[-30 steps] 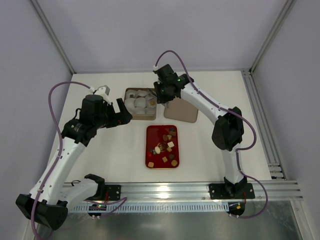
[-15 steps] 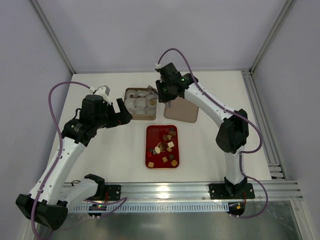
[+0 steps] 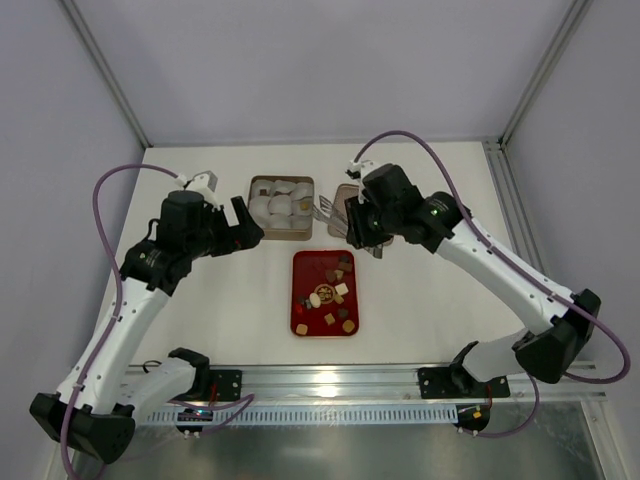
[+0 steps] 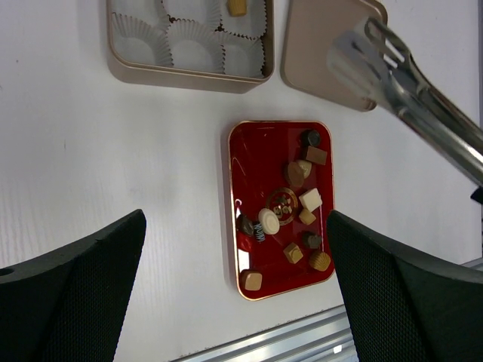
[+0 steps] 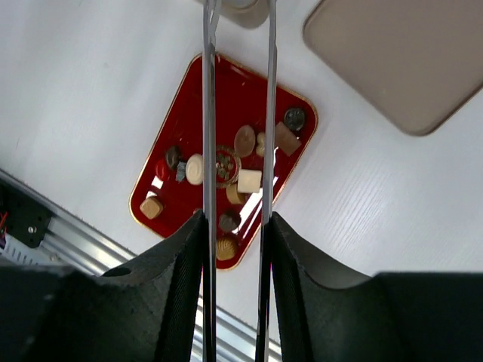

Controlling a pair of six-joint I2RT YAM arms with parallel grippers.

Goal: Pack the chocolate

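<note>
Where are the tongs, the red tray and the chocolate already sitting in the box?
tongs (image 4: 423, 109): left wrist view, middle of the metal arms.
red tray (image 4: 260, 154): left wrist view, bare floor, upper left.
packed chocolate (image 4: 237, 7): left wrist view, its top face.

The chocolates (image 4: 310, 200) lay on the tray (image 4: 253, 154) mid-worktop (image 4: 113, 166); behind it sat the box (image 4: 181, 78), the lid (image 4: 317, 45) beside its right.
</note>
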